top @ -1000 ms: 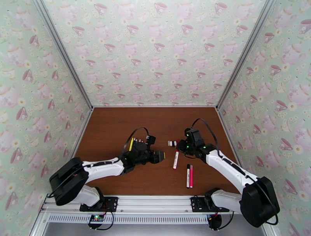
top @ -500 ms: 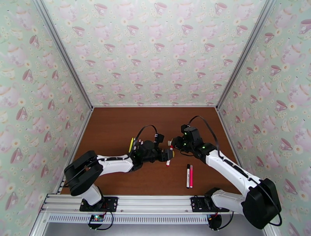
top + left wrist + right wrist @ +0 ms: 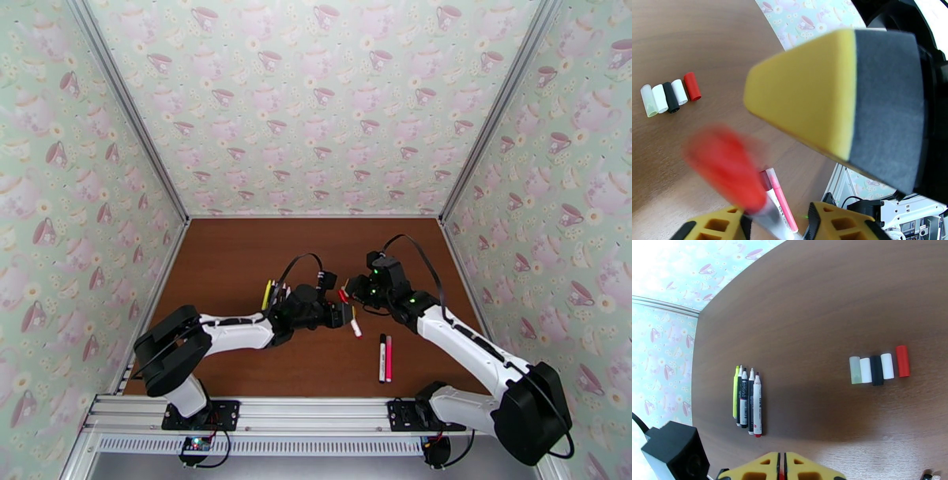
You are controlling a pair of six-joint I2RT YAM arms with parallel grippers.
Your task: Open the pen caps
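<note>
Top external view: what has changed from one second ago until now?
The right gripper moved the red-capped pen to the left; the left gripper moved right to meet it, jaws closing around the barrel. The black pen and pink pen stayed put.

Left wrist: red cap (image 3: 725, 169) motion-blurred; its pen barrel (image 3: 771, 224) cut off at bottom edge. Right wrist: red sliver (image 3: 781, 477) inside closed right gripper (image 3: 781, 459), unidentifiable.

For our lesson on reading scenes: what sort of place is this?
Probably a robot test booth: left arm and right arm bolted to an aluminium rail, brown tabletop, teacup-wallpapered walls enclosing it.
</note>
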